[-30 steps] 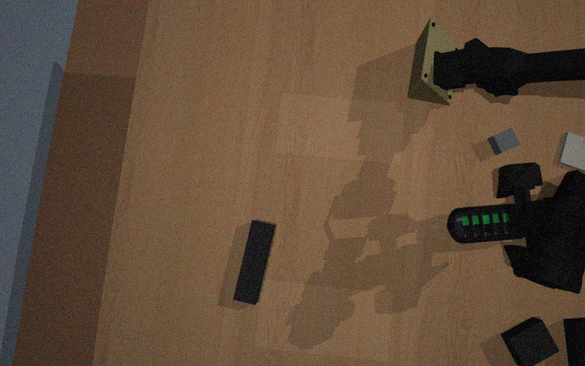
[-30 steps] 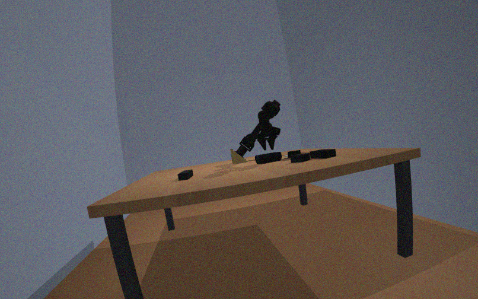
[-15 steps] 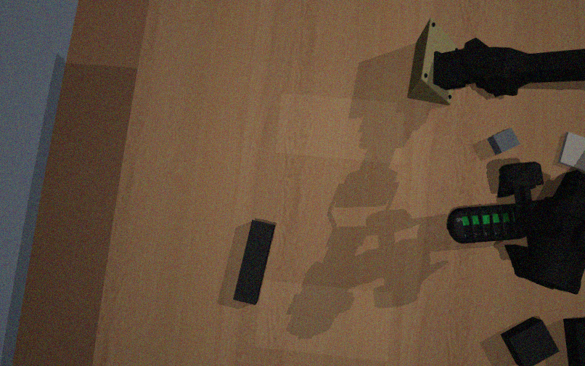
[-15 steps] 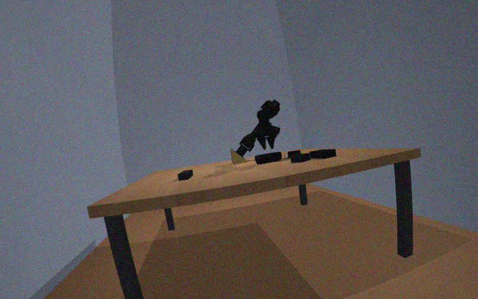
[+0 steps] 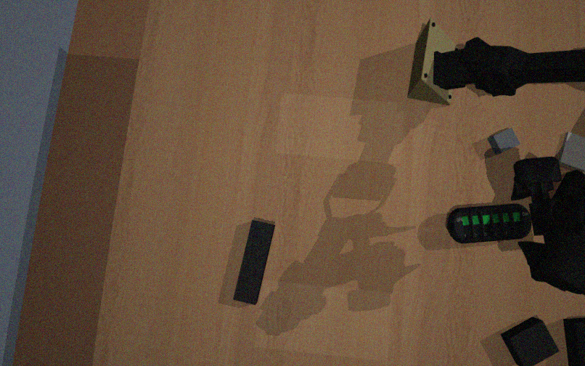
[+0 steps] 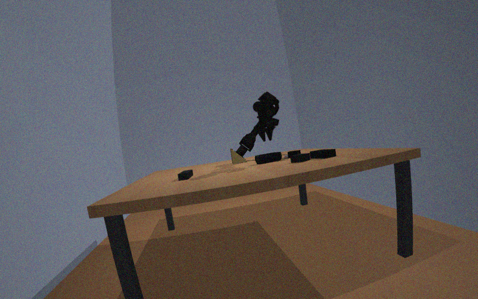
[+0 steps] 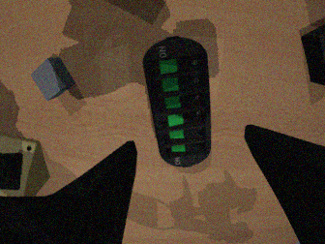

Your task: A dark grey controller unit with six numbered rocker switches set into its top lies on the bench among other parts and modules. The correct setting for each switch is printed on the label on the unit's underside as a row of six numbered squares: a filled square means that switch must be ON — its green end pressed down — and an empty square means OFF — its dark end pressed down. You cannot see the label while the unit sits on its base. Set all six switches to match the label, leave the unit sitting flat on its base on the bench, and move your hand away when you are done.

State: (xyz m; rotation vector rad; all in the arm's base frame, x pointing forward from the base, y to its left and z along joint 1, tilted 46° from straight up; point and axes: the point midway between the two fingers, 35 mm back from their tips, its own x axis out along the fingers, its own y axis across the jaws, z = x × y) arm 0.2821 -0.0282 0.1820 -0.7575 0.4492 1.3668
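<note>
The dark controller unit (image 5: 489, 237) (image 6: 267, 158) (image 7: 191, 157) sits flat on its base on the bench (image 5: 194, 172) (image 6: 211, 183). Its six green switch ends show in a row. In the top view the left three look brighter and the right three darker; in the wrist view the lower three look brighter. Which ends are pressed is hard to tell. The label underneath is hidden. My gripper (image 5: 523, 216) (image 6: 267, 140) (image 7: 190, 139) is open and empty. It hangs well above the bench, over the unit's right end in the top view.
A small grey block (image 5: 504, 140) (image 7: 48, 78) lies near the unit. A pale module (image 5: 574, 151) is at the right edge. A long dark block (image 5: 254, 261) (image 6: 185, 175) lies far left. A dark block (image 5: 530, 341) lies lower right. The olive wedge mount (image 5: 420, 81) (image 6: 236, 158) holds the arm base.
</note>
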